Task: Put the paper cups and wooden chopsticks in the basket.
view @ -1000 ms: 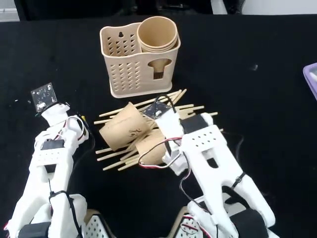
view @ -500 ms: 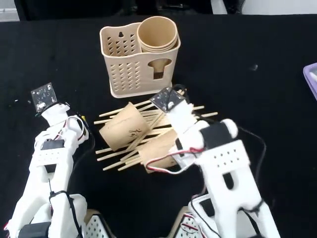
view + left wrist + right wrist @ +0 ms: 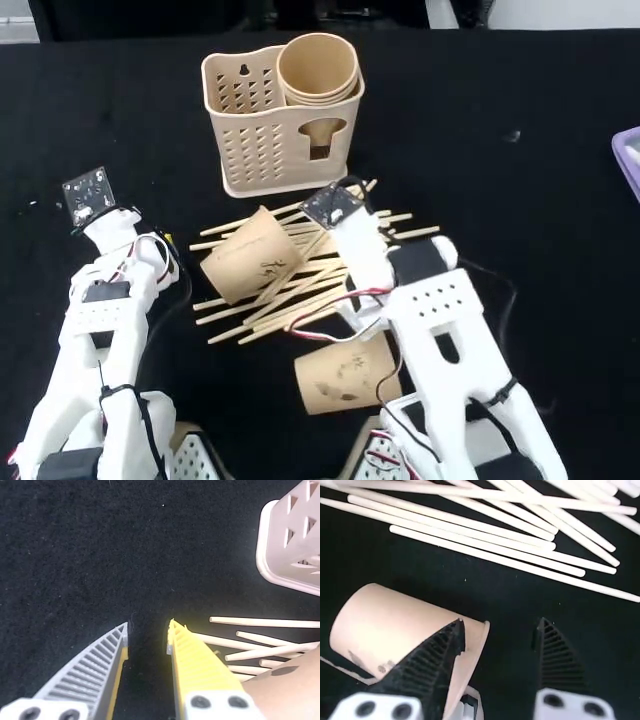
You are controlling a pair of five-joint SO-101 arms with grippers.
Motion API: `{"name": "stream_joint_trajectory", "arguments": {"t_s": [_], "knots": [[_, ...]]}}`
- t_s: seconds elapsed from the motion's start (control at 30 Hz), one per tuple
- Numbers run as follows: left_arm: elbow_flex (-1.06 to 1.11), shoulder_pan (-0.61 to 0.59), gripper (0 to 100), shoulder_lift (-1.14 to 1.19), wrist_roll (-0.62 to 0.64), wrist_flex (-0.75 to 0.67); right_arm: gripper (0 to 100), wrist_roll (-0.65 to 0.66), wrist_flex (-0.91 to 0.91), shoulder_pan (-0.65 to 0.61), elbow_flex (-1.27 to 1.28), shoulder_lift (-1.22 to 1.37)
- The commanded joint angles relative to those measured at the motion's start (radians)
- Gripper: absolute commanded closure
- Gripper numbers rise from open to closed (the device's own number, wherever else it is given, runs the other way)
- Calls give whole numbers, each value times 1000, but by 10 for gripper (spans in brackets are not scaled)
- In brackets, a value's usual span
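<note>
The beige basket (image 3: 270, 135) stands at the back with stacked paper cups (image 3: 318, 65) in one compartment. Wooden chopsticks (image 3: 300, 262) lie scattered in front of it, and one paper cup (image 3: 250, 257) lies on its side on them. A second cup (image 3: 345, 373) lies on the cloth nearer the front, against my right arm (image 3: 430, 300). My right gripper (image 3: 497, 630) is open just above this cup (image 3: 385, 632), one finger over its rim, chopsticks (image 3: 485, 535) beyond. My left gripper (image 3: 148, 626) is open and holds nothing, low over the cloth beside the chopsticks (image 3: 260, 640) and the basket (image 3: 292, 545).
A black cloth covers the table. The corner of a purple tray (image 3: 630, 155) shows at the right edge. My left arm (image 3: 105, 300) stands left of the chopstick pile.
The second cup has come off the chopstick pile and now lies nearer the front. My right arm swung and its gripper opened. The left arm has not moved.
</note>
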Motion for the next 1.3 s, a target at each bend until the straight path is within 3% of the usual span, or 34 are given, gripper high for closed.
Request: {"name": "stream_joint_trajectory", "arguments": {"t_s": [0.0, 0.23, 0.4, 0.73, 0.97, 1.27], "knots": [[-13, 15, 862, -28, -6, -17, 772, 0, 48, 20, -67, 5], [-13, 15, 862, -28, -6, -17, 772, 2, 321, 15, -280, 15], [-13, 15, 861, -28, -6, -18, 773, 0, 316, 6, -249, 56], [-15, 15, 861, -28, -6, -18, 776, -2, 318, 12, -265, 374], [-4, 8, 862, -28, -6, -69, 992, 0, 318, 9, -285, 455], [-4, 8, 862, -28, -6, -72, 988, 0, 318, 12, -289, 366]]}}
